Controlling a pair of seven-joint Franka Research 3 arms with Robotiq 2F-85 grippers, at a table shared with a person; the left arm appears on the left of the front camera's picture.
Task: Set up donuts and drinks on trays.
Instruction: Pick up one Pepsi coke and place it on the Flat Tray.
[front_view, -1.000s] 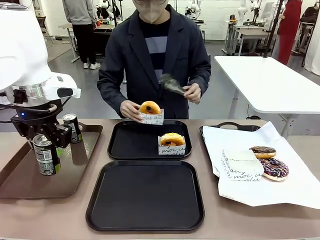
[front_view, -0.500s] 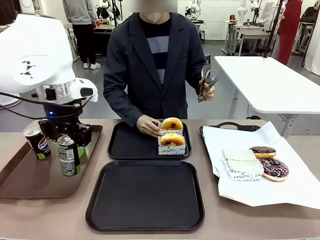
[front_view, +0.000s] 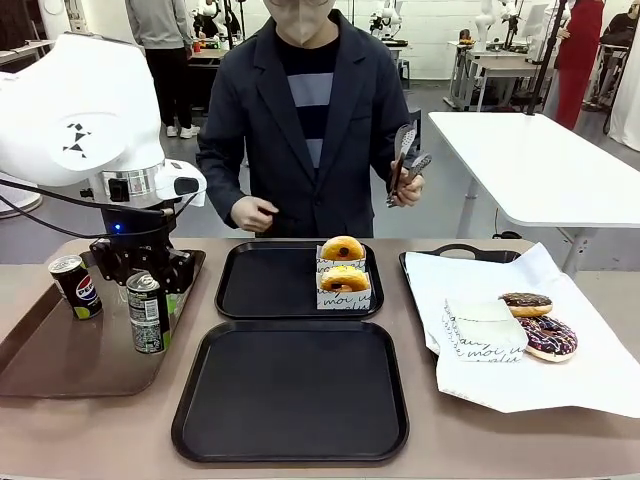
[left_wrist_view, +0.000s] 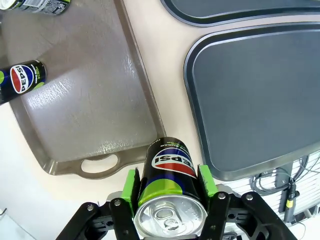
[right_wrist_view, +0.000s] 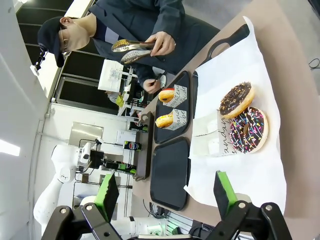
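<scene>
the left jaws pinch a black can (left_wrist_view: 172, 175) printed "pepsi" above a green band, with the green pads (left_wrist_view: 131, 184) pressed to its sides. it is held upright at the brown tray's (front_view: 60, 370) right edge, beside the near black tray (front_view: 290, 390). a second pepsi can (front_view: 76, 286) stands on the brown tray. the right jaws are spread wide, holding nothing. two plain donuts (front_view: 344, 278) in white sleeves, the nearer scripted "moi", sit on the far black tray (front_view: 260, 285). the person's hand (front_view: 408, 185) holds tongs (front_view: 405, 150).

left gripper (left_wrist_view: 169, 182) clamps a can (front_view: 147, 314); right gripper (right_wrist_view: 166, 194) spread wide.
</scene>
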